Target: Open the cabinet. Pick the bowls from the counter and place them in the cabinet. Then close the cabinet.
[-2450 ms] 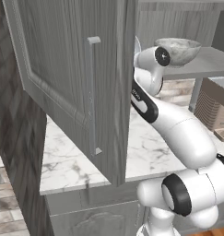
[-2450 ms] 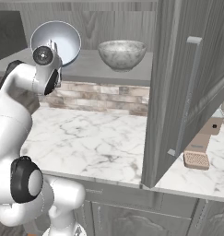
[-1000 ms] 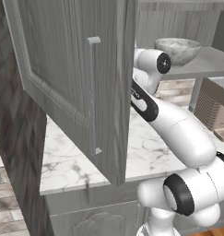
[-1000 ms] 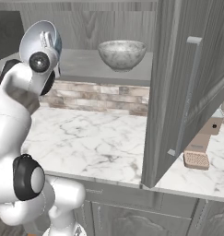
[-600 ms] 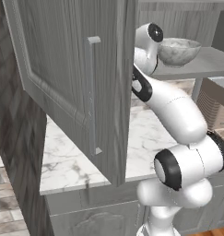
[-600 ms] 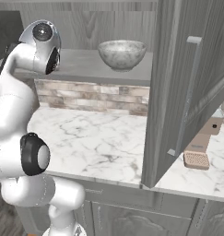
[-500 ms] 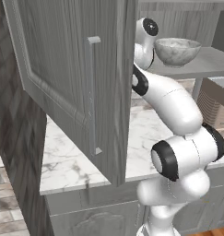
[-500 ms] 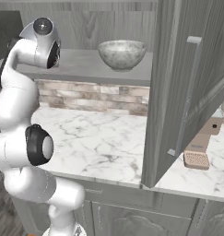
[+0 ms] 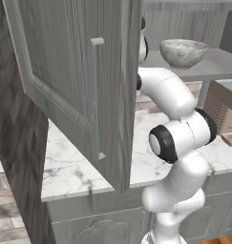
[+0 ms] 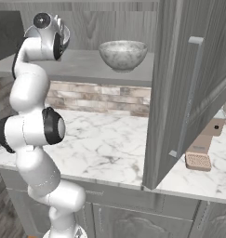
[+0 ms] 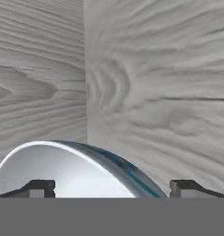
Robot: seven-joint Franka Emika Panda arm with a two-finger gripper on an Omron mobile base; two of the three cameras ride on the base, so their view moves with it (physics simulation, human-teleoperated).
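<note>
The cabinet stands open, with its left door and right door swung out. The speckled stone bowl sits upright on the grey shelf. In the hand view, the light blue bowl with the white inside lies just ahead of my gripper, in the cabinet's back corner. The jaws stand wide apart on either side of it, and I cannot tell whether they touch it. My wrist is up at the left end of the shelf. The white marble counter lies below.
A tan coffee machine stands on the counter at the right, partly behind the open right door. The left door's bar handle juts toward the base. A brick backsplash runs under the shelf.
The arm has folded upright and carried the hand up and into the left part of the cabinet. The blue bowl went in with it. The stone bowl and the doors have stayed put.
</note>
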